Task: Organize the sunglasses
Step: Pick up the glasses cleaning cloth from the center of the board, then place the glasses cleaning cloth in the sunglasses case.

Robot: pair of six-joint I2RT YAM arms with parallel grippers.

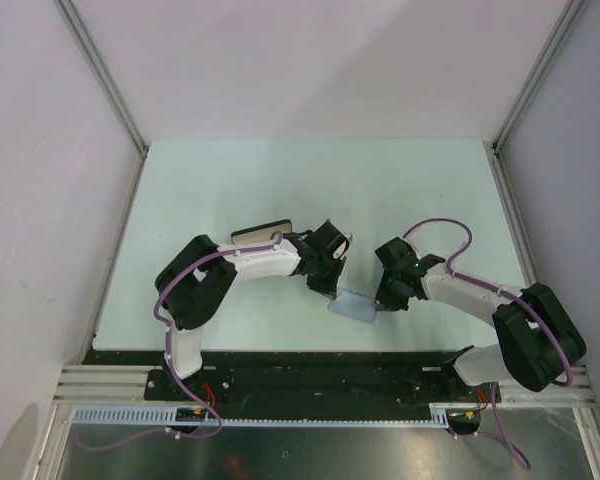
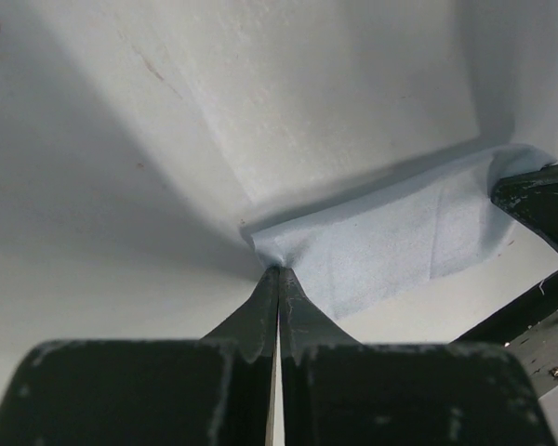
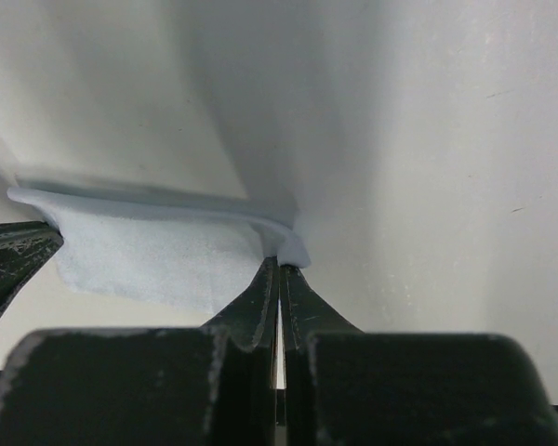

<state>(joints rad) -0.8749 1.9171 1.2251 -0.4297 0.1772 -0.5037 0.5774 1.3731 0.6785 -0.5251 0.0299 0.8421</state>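
A light blue cloth (image 1: pixel 354 306) lies folded on the table between my two grippers. My left gripper (image 1: pixel 329 296) is shut on its left corner; in the left wrist view the cloth (image 2: pixel 391 237) bunches at my fingertips (image 2: pixel 279 271). My right gripper (image 1: pixel 380 306) is shut on its right corner; in the right wrist view the cloth (image 3: pixel 158 255) folds over at my fingertips (image 3: pixel 280 263). The other gripper's finger shows at each wrist view's edge. The sunglasses are out of view. A tan oblong case (image 1: pixel 260 234) lies behind my left arm, partly hidden by it.
The pale table (image 1: pixel 310 190) extends back to grey walls with metal corner posts. A black strip and rails run along the near edge by the arm bases.
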